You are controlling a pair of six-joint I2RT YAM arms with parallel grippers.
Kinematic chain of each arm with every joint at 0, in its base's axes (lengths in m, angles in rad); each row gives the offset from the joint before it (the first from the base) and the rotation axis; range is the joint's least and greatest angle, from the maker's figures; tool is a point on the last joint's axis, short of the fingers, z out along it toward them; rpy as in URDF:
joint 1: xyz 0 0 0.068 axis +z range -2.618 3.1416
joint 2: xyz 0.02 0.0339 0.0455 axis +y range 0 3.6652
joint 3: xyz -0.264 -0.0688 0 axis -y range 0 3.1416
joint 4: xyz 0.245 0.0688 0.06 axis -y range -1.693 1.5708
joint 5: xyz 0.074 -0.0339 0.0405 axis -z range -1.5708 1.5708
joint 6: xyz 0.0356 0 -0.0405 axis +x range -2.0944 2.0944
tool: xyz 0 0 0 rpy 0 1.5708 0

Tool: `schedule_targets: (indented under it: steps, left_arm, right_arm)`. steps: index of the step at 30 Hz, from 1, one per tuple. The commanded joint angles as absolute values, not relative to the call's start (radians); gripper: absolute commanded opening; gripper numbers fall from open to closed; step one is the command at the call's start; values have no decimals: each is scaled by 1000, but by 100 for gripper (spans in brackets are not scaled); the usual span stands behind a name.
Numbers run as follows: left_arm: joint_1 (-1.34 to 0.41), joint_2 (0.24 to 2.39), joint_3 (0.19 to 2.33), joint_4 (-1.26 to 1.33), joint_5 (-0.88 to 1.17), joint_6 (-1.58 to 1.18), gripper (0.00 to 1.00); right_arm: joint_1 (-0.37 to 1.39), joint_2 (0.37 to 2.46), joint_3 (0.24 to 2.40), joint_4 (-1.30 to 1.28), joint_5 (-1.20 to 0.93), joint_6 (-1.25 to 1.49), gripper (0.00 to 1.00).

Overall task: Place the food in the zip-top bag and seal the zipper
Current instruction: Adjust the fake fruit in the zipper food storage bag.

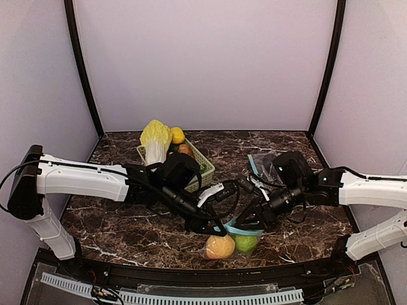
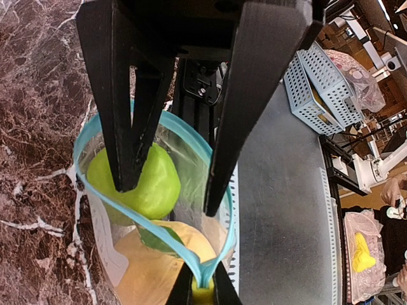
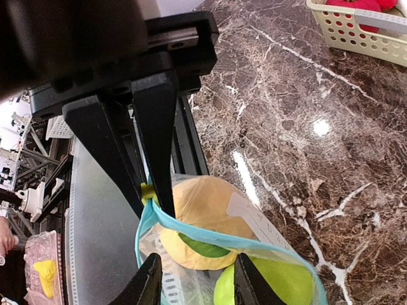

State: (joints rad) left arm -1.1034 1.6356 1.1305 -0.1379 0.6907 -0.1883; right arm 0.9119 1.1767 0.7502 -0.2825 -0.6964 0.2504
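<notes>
Left gripper (image 3: 152,206): fingers nearly together, nipped on one end of the blue zipper track (image 3: 210,236), right where a small yellow slider tab (image 3: 147,190) sits. Right gripper (image 2: 168,200): fingers part open, nothing clamped between them. One fingertip (image 2: 127,181) hangs in the mouth of the zip-top bag (image 3: 254,222), over the green fruit (image 2: 152,184). The other tip is at the far side of the rim. Cannot tell whether either tip presses on the plastic. Bag mouth stands open, with the two lips of the track bowed apart in a loop and the zipper unsealed. Inside are the green fruit and, touching it, the orange-yellow peach (image 3: 203,203), its green leaf turned toward the fruit. Both show through the clear wall. The two grippers meet nose to nose over the bag, the left arm reaching in from the left and the right arm from the right. Bag is held up over the dark marble table (image 3: 305,95), close to the near edge and about centre. Behind it, well apart, is a pale mesh basket (image 1: 205,166) with a yellow-white cabbage (image 1: 156,140) leaning out of its back corner. The right wrist view shows red peppers (image 3: 356,9) in it. The basket's other contents are too small to name.
</notes>
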Motion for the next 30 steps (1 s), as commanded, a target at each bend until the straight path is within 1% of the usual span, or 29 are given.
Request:
schedule_targets:
  steps: [1,2,5,7,8,10,12,17,18,23,26,30]
  left_arm:
    - [-1099,1618,1168,-155,718,-171,1]
    - [-1099,1620,1168,-154,717,-172,1]
    - [-1098,1626,1169,-152,722,-172,1]
    - [-1099,1630,1170,-152,727,-172,1]
    - [-1099,1632,1171,-154,729,-170,1]
    - [-1099,1635,1173,-156,733,-168,1]
    - [-1099,1634,1174,-151,737,-167,1]
    - [-1099,1633,1169,-118,745,-186,1]
    - [-1099,1632,1166,-109,748,-187,1]
    - [-1095,1635,1158,-130,729,-173,1]
    - [-1084,1636,1142,-195,681,-140,1]
    - [-1077,1654,1138,-277,644,-85,1]
  right_arm:
    - [927,1178,715,-226,-762,265,36]
    - [927,1177,712,-224,-769,266,37]
    - [927,1170,706,-215,-787,280,43]
    - [927,1158,705,-208,-782,288,43]
    - [926,1152,704,-206,-782,292,42]
    - [927,1145,705,-200,-786,299,36]
    - [926,1143,695,-190,-783,304,28]
    - [927,1147,681,-156,-783,322,1]
    - [927,1146,681,-148,-785,327,0]
    - [926,1132,675,-141,-768,337,0]
    - [925,1108,668,-143,-734,352,0]
    - [925,1082,675,-144,-734,365,35]
